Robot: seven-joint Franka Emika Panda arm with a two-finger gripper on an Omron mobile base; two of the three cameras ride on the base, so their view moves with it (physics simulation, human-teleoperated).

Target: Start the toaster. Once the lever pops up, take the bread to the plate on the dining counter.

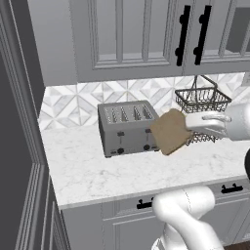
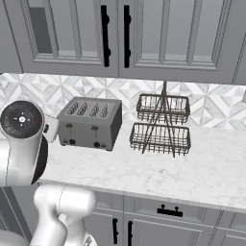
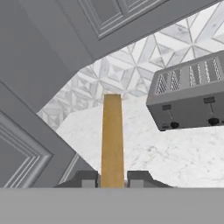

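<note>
Holding the bread (image 3: pixel 112 139) edge-on, your gripper (image 3: pixel 112 178) has its two fingertips (image 3: pixel 86 178) pressed against the slice's flat faces at the bottom centre of the hand view; jaws clamped on the slice, nothing loose visible. In the left base view the same slice (image 1: pixel 171 132) hangs in the air at centre right, gripper (image 1: pixel 188 123) reaching in from the right edge, the slice just in front of the toaster's right front corner and clear of the worktop (image 1: pixel 97 166).

Toaster (image 1: pixel 128 128) sits at frame centre on the worktop, slots up, both levers on its front face. In the hand view it lies at the right, tilted (image 3: pixel 190 94). A two-tier wire basket (image 2: pixel 161 124) stands beside it, centre right in the right base view.

Judgement: bread is out of the slot, so the step in hand is the carry to the plate. Plate and dining counter are off-frame; expect a base drive.

Notes for doing it well:
- Keep the clamp as it is; the grip is near one edge of the slice, so it could pivot if you swing fast.
- Back the hand away from the toaster and basket first, then turn.
- Watch the cabinet (image 3: pixel 26 144) at lower left of the hand view when retracting.
- Level the slice only over the plate, release low.
</note>
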